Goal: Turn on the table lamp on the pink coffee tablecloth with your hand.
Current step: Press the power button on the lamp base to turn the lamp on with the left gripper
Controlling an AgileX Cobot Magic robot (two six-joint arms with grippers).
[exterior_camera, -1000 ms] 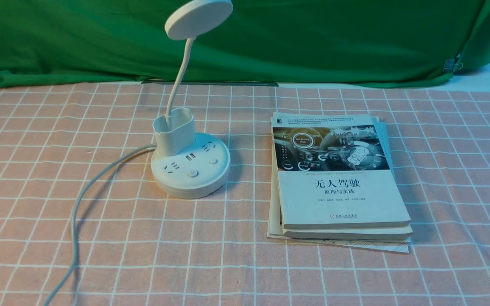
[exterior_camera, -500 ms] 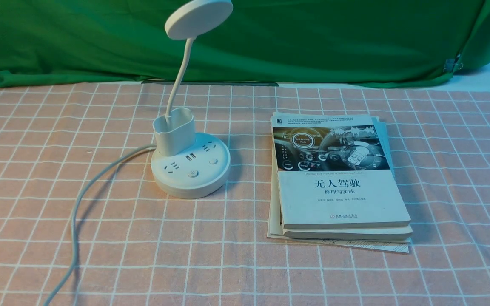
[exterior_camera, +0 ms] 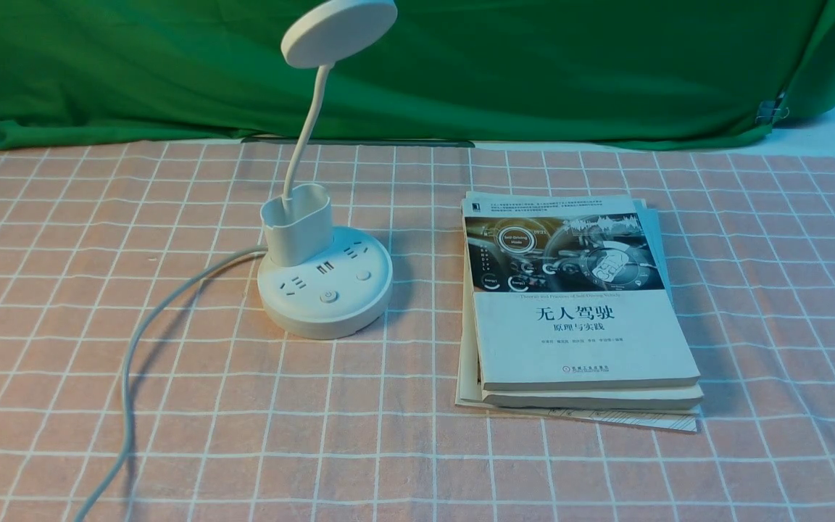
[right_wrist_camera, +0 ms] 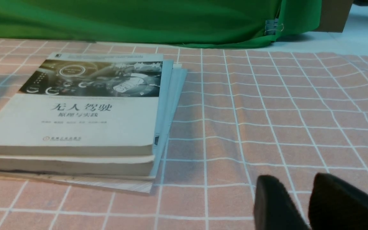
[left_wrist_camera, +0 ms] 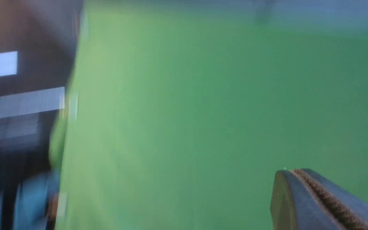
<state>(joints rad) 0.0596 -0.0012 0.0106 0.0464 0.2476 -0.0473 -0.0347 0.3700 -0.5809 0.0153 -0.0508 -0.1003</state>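
Right gripper (right_wrist_camera: 300,191): black fingers slightly spread, holding nothing, low over the pink coffee tablecloth (exterior_camera: 243,435). Left gripper (left_wrist_camera: 299,175): in a blurred view, its fingers appear pressed together along a toothed seam, facing the green backdrop cloth (exterior_camera: 533,72). The table lamp (exterior_camera: 325,290) stands upright left of centre on the white-gridded cloth, its cord (exterior_camera: 126,377) trailing toward the near left edge. To the lamp's right, apart from it, lies a stack of books (exterior_camera: 577,326); the top cover reads "无人驾驶 原理与实践".
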